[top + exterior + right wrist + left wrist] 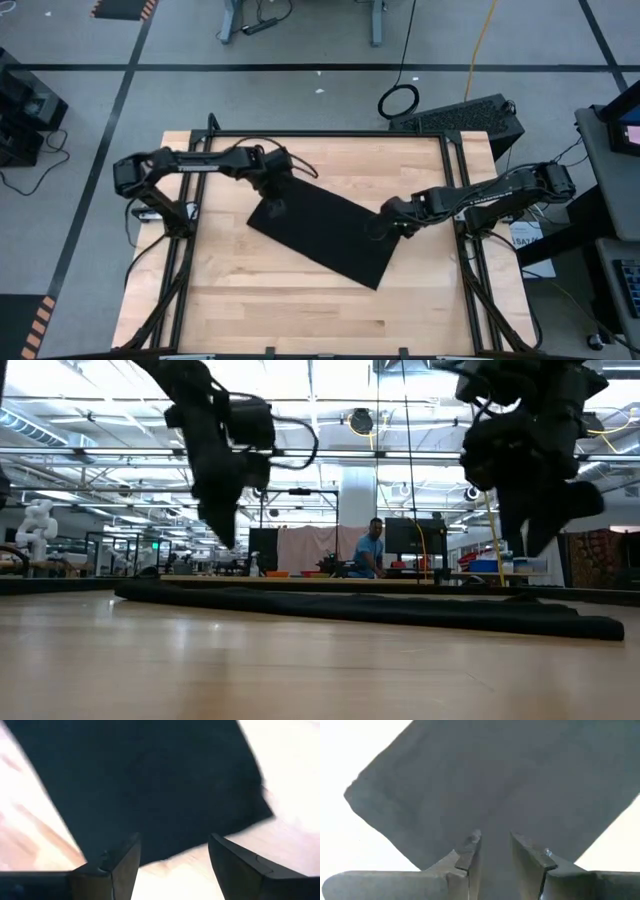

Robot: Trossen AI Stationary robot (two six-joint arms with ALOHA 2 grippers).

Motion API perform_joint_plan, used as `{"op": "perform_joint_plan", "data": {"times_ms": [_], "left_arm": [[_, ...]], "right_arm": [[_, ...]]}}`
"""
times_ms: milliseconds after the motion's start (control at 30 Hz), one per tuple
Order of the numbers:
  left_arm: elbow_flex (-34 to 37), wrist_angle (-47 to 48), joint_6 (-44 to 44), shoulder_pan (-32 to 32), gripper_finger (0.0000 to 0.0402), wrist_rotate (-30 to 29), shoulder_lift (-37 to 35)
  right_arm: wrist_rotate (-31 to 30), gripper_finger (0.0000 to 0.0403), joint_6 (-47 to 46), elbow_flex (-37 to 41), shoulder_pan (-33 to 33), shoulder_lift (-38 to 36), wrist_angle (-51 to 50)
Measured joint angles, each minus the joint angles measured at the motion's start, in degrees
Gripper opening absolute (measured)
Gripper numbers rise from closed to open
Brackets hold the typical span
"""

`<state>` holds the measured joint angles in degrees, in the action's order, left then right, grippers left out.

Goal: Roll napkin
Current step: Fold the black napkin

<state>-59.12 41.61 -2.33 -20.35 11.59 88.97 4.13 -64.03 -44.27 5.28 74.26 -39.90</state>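
Note:
The black napkin lies spread flat and askew on the wooden table; in the low view it is a thin dark strip on the wood. My left gripper hovers over the napkin's far left corner, its fingers a narrow gap apart, with only cloth below. My right gripper hovers over the napkin's right edge, part open. In the low view both grippers hang clear above the cloth with nothing in them.
Black frame rails run along the table's left, right and far sides. Bare wood lies near the front edge. A dark box sits on the floor beyond the far right corner. A person stands far off in the room.

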Motion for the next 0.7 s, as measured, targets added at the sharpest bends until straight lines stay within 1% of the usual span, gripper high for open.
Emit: {"op": "perform_joint_plan", "data": {"times_ms": [133,267,333,400,500,567,633,700], "left_arm": [[-0.24,1.63,-4.48,2.44,0.0101,4.19,-4.24],[2.88,-1.0,-4.72,7.66,0.0101,4.34,-7.47],[5.34,-3.46,-4.3,10.17,0.0101,4.29,-8.17],[7.87,-2.85,-3.33,12.63,0.0101,4.26,-8.32],[10.75,-3.79,-1.69,15.87,0.0101,4.64,-8.87],[12.63,-4.58,-0.29,17.9,0.0104,3.41,-8.89],[14.94,-6.57,1.8,19.58,0.0117,0.8,-9.64],[16.81,-8.19,3.37,20.57,0.0139,-0.57,-10.16]], "right_arm": [[1.41,0.0218,3.65,-0.02,1.42,0.0,7.15],[0.75,0.0215,6.91,-0.02,5.05,0.0,16.68],[-1.31,0.0215,9.73,-0.02,7.59,0.0,20.04],[-3.68,0.0215,11.22,-0.04,10.18,0.0,21.59],[-8.17,0.0215,10.16,-0.04,13.97,0.0,21.56],[-11.6,0.0215,9.28,-0.04,16.52,0.38,21.08],[-14.54,0.0215,9.23,-0.04,18.77,1.19,21.05],[-16.01,0.0215,9.25,-0.04,20.61,2.27,21.42]]}}
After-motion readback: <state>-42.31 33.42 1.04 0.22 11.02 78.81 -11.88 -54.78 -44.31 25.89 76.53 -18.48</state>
